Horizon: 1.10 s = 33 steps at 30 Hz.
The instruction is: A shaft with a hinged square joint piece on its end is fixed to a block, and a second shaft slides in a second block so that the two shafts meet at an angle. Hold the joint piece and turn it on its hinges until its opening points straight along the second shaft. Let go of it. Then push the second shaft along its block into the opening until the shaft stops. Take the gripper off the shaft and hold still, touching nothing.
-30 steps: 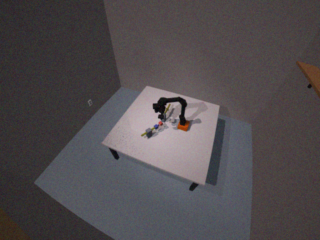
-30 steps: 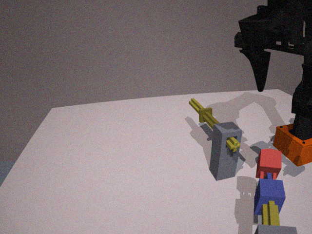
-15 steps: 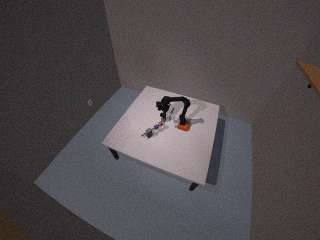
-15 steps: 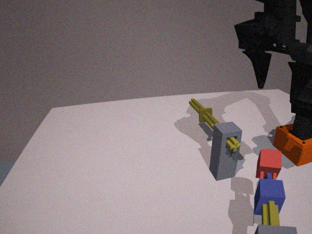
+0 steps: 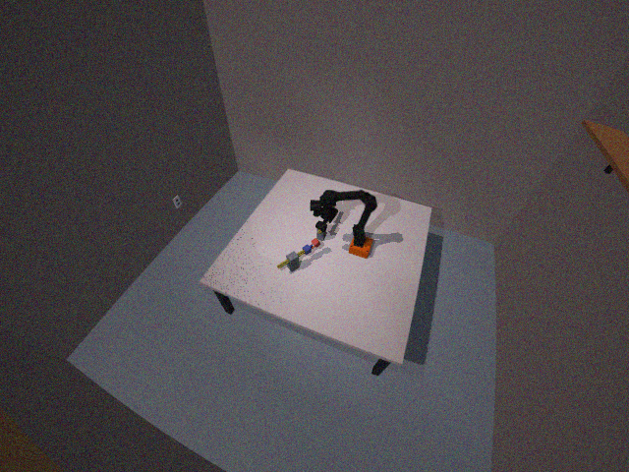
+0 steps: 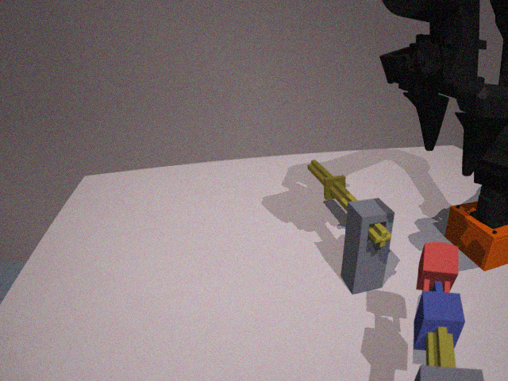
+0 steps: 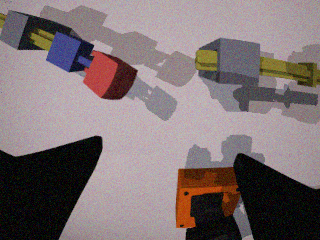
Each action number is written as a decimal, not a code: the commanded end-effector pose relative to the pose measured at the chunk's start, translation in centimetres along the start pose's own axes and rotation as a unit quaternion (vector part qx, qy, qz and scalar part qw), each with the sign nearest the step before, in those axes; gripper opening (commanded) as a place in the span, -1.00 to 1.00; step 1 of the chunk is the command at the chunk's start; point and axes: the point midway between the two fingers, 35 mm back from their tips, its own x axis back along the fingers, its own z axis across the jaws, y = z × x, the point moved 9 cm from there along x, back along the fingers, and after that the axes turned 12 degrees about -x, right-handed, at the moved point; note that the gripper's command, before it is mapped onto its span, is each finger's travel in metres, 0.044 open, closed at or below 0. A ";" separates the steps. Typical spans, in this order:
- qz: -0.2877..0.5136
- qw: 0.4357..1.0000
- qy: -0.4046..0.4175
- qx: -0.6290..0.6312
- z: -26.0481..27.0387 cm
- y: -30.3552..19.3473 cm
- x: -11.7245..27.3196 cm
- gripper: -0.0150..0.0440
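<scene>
The claw is wide open and has nothing in it. The red piece sits over the table, joined end to end with the blue part. From the wrist, the rod tip is at three o'clock from it. The rod goes through a hole in its block. The red piece looks hard and light; pinch its flat sides. The rod should slide if pushed straight.
</scene>
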 end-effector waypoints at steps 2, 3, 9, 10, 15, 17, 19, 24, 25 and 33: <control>0.002 0.997 -0.010 -0.072 0.1 0.0 -0.4 1.00; 0.003 0.996 -0.011 -0.086 0.1 0.0 -0.4 1.00; 0.003 0.985 -0.019 -0.171 0.3 0.1 -0.6 1.00; 0.002 0.983 -0.021 -0.185 0.4 0.1 -0.6 1.00; 0.001 0.967 -0.028 -0.254 0.5 0.1 -0.7 1.00; 0.000 0.959 -0.031 -0.281 0.6 0.2 -0.8 1.00; -0.001 0.951 -0.034 -0.309 0.6 0.2 -0.9 1.00; -0.004 0.926 -0.040 -0.375 0.8 0.2 -1.0 1.00; -0.005 0.921 -0.042 -0.388 0.8 0.2 -1.0 1.00; -0.013 0.870 -0.051 -0.490 1.1 0.3 -1.3 1.00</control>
